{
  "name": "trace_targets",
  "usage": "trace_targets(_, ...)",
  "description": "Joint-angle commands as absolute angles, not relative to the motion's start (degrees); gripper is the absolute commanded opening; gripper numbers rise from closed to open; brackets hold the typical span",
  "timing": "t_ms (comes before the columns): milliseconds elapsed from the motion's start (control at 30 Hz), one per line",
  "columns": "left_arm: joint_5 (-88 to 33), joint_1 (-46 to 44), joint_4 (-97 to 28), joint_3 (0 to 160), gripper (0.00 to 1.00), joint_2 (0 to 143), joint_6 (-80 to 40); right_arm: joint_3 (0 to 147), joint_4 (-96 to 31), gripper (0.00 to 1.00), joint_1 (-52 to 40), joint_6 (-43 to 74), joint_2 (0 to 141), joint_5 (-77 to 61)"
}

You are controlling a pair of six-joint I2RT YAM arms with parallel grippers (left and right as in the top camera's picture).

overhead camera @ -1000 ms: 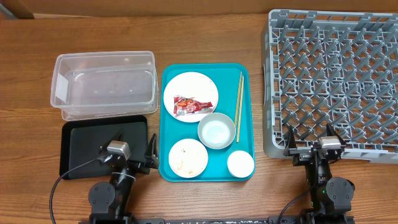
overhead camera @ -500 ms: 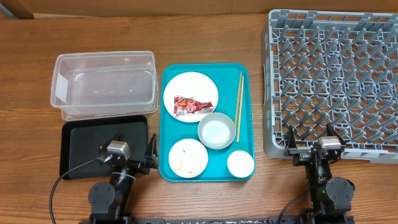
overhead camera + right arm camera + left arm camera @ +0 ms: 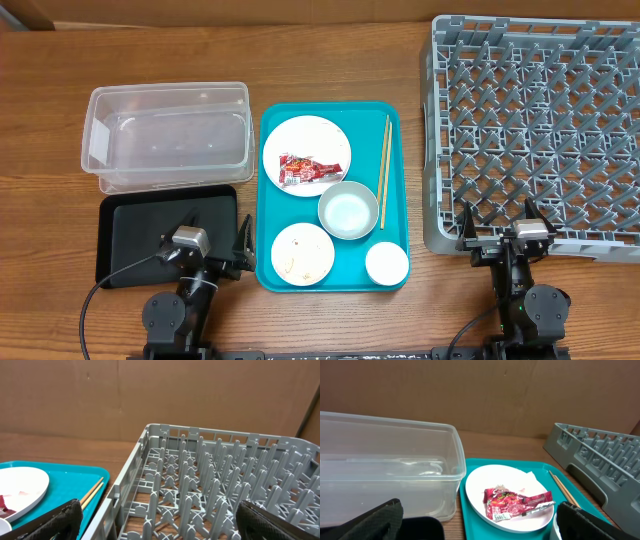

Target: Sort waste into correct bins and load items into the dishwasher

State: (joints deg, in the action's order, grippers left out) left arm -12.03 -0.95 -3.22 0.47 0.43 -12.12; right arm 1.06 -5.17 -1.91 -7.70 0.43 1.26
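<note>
While both arms sat low at the near edge of the desk (image 3: 330, 50), nothing on it had yet been sorted. The red snack wrapper (image 3: 303, 168) lay on the large plate (image 3: 310, 132) at the far end of the teal tray (image 3: 392, 225). The bowl (image 3: 348, 211), small plate (image 3: 302, 253), cup (image 3: 386, 263) and chopsticks (image 3: 383, 170) shared that tray. The left pincer (image 3: 477, 505) was spread wide and held nothing, its camera looking out over the wrapper. The right pincer (image 3: 157, 504), equally spread and empty-handed, faced the grey dish rack (image 3: 540, 130). Specks on the small plate were too small to name.

By this onlooker's reckoning the wrapper was the first job, and the left arm's, since that arm stood nearer the clear tub (image 3: 100, 130) and black tray (image 3: 130, 230). A clean pick would mean coming down over the wrapper's middle and closing across its narrow width. A straight lift would keep the thin film from slipping away or dragging the plate. The desk showed brown wood grain, and plain brown board (image 3: 480, 395) closed off the room behind.
</note>
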Motion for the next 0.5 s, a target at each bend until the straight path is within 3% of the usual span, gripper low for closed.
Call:
trace_targets(0, -13.1, -1.1, -3.2, 0.3, 1.00, 0.3, -13.3, 0.5, -4.8, 1.00, -1.8, -7.3, 0.2, 0.8)
trace_targets(467, -11.4, -1.2, -2.8, 0.3, 1.00, 0.3, -14.6, 0.5, -4.7, 1.00, -1.8, -7.3, 0.2, 0.7)
